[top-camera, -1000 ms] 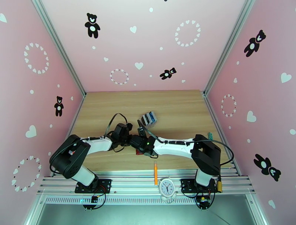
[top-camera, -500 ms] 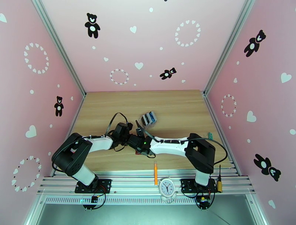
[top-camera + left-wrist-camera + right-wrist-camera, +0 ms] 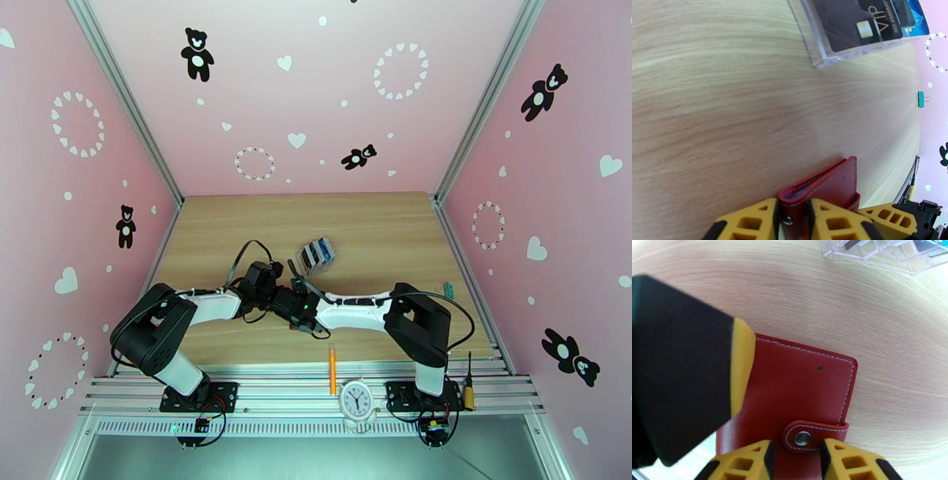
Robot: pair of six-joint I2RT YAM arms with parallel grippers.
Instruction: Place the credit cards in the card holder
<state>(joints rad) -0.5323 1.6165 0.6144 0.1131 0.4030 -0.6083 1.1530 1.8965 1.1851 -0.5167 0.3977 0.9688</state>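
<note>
Left end effector [image 3: 793, 211]: tightened, clenched on wallet [image 3: 802, 390] edge.
Right end effector [image 3: 796, 455]: moved in, astride snap tab [image 3: 811, 436]; grip unconfirmed.
Wallet: closed, mid table [image 3: 711, 98], near front edge.
Cards [image 3: 865, 23]: in rack [image 3: 817, 51]; opening the wallet likely comes first.

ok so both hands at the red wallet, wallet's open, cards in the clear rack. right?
No, one thing is off: the wallet is shut, with its snap tab fastened over the edge, as the right wrist view shows. The rest stands: left hand and right hand are at it, and the cards sit in the clear rack.
</note>
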